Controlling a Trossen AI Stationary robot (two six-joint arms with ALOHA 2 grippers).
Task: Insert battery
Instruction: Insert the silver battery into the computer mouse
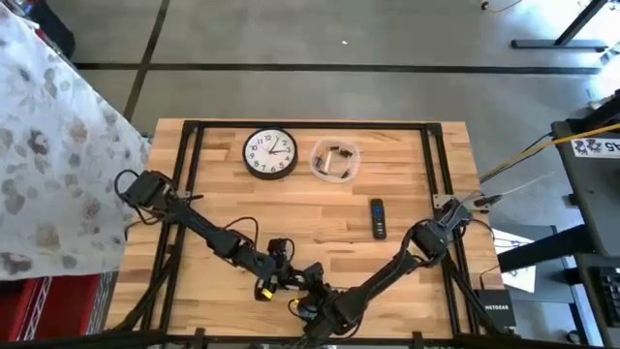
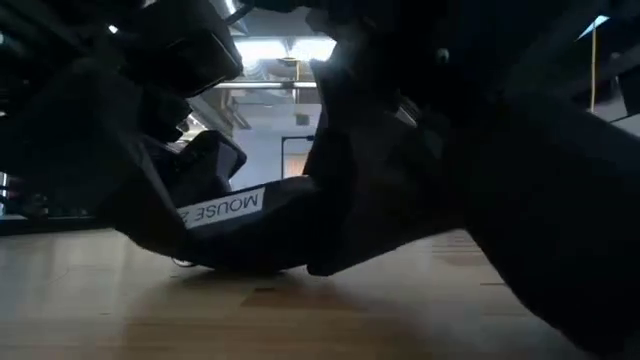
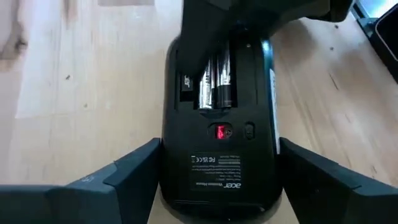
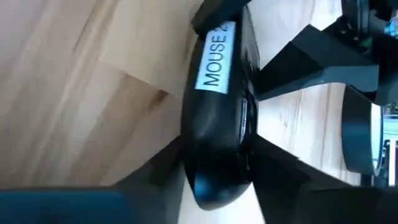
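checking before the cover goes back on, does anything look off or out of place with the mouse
Nothing looks damaged or spilled. The mouse is belly-up between the left claw fingers, its battery bay uncovered with batteries seated. The right claw is against the mouse too. Clock, remote and bowl lie undisturbed.

White sticker on mouse [image 4: 217, 99] side reads "MOUSE 2", the rest cut off by the dark parts in front; same sticker shows in the low view. Underside label of mouse, left wrist view: "acer" logo and "Wireless Mouse" just about legible, fine print above too small to read. Small white mark beside the batteries [image 3: 216, 84] in the open bay, unreadable. Clock [image 1: 270, 153] face has hour numerals 1–12. Box [image 1: 496, 312] at lower right on the table [image 1: 407, 252] reads "NETGEAR". White sign [image 1: 596, 146] at right edge carries dark print, unreadable.
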